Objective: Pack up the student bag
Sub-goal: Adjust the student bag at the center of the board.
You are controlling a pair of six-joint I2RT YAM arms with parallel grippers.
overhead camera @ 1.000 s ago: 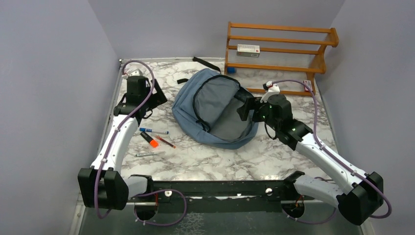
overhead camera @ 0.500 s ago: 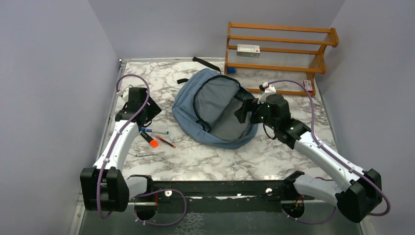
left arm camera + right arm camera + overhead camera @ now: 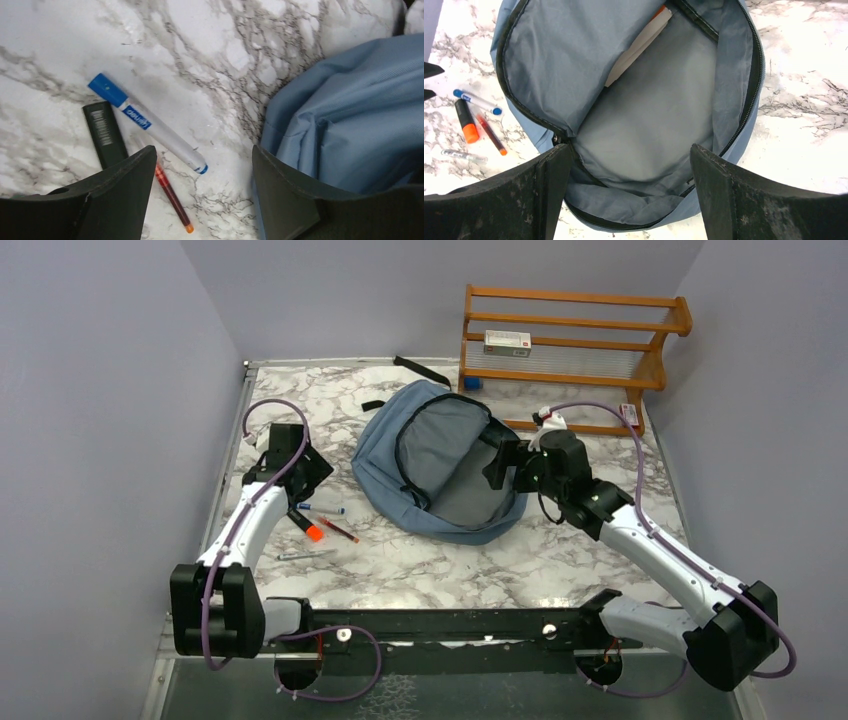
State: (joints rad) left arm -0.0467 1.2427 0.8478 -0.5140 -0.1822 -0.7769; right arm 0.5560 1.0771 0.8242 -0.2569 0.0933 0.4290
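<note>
Item: soft dusty-blue fabric backpack (image 3: pixel 430 460), laid flat mid-way on the marble-patterned table (image 3: pixel 450 560), mouth unzipped, a white-paged book (image 3: pixel 639 45) lodged inside. Right gripper (image 3: pixel 630 150): jaws spread, nothing held, stationed at the bag's 3 o'clock. Left gripper (image 3: pixel 202 165): jaws apart, empty, set over pens at the bag's 9 o'clock. Hazards judged: blue-capped white marker (image 3: pixel 145 122) and slender red pen (image 3: pixel 172 197) may be seized together; bag cloth may be pinched by the nearer finger; the round marker may be rolled aside.

The student bag (image 3: pixel 383 455) is soft matt blue cloth with a smoother grey lining. The table (image 3: pixel 420 560) looks like smooth marble, and the rack (image 3: pixel 575 297) at one o'clock is varnished wood
</note>
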